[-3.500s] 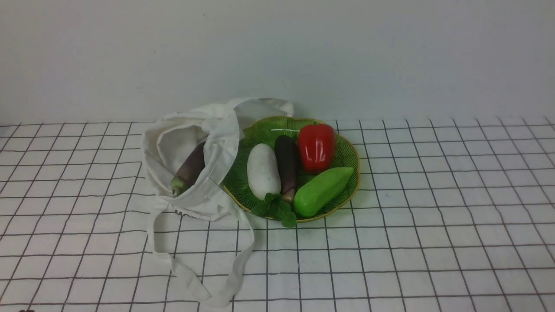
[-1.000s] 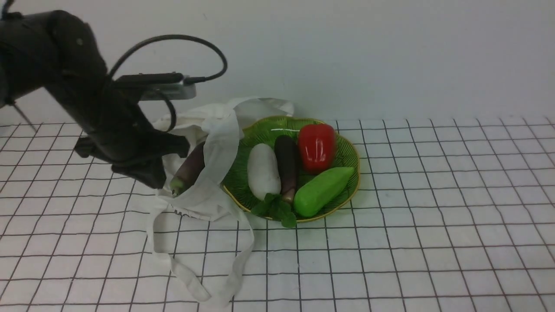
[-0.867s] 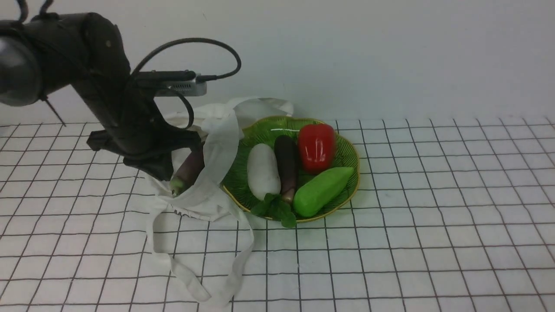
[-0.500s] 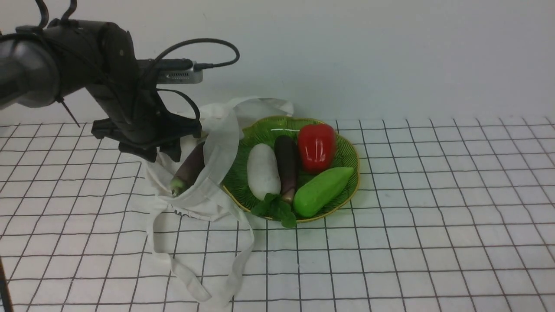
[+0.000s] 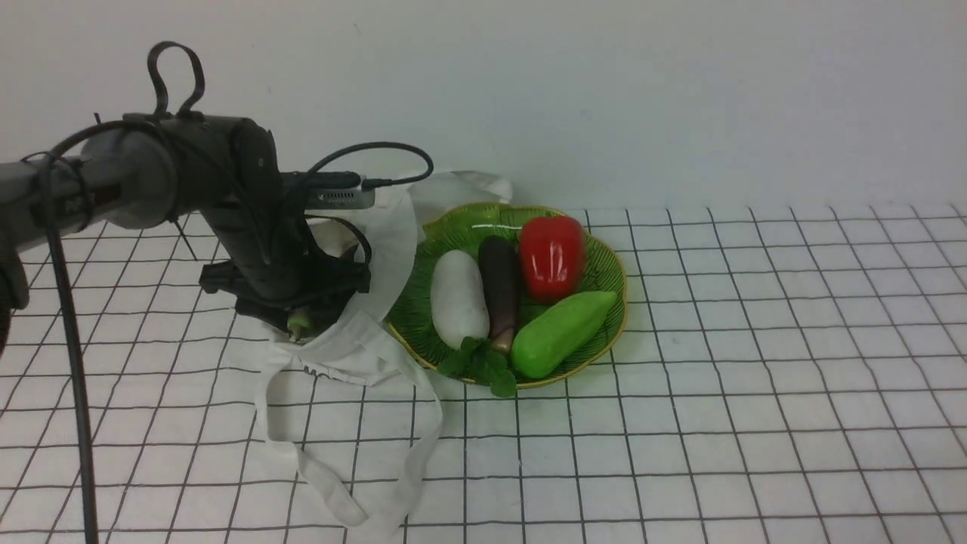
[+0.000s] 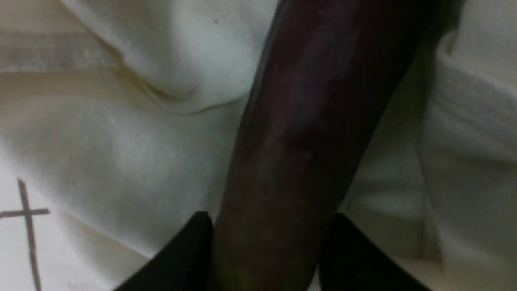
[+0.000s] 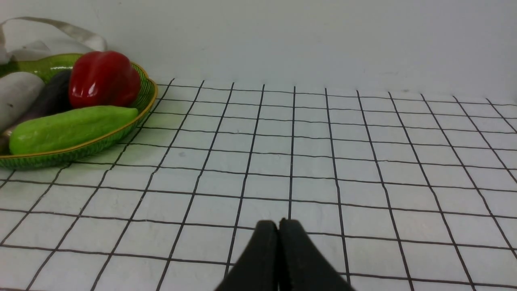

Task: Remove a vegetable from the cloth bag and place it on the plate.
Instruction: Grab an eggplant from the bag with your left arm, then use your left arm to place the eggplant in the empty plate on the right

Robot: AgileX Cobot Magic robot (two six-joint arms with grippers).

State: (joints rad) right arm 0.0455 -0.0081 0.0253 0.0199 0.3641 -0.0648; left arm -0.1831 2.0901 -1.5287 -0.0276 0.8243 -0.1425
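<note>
The cloth bag (image 5: 344,355) lies slumped left of the green plate (image 5: 608,264), its mouth open. The vegetable, a long dull purple eggplant (image 6: 315,121), lies inside it; in the front view only its pale green stem end (image 5: 297,325) shows. My left gripper (image 5: 302,306) reaches down into the bag. In the left wrist view the left gripper (image 6: 270,216) has a finger (image 6: 190,246) pressed against each side of the eggplant near the stem end. My right gripper (image 7: 278,222) is shut on nothing, low over the checked cloth right of the plate (image 7: 101,143).
The plate holds a white radish (image 5: 457,298), a near-black eggplant (image 5: 498,283), a red pepper (image 5: 551,257) and a green gourd (image 5: 559,332). The bag's strap handles (image 5: 355,483) trail toward the front. A wall stands close behind.
My left arm came in from the left and dropped into the bag's mouth. Its jaws opened and then closed in on the eggplant, which has not moved.
</note>
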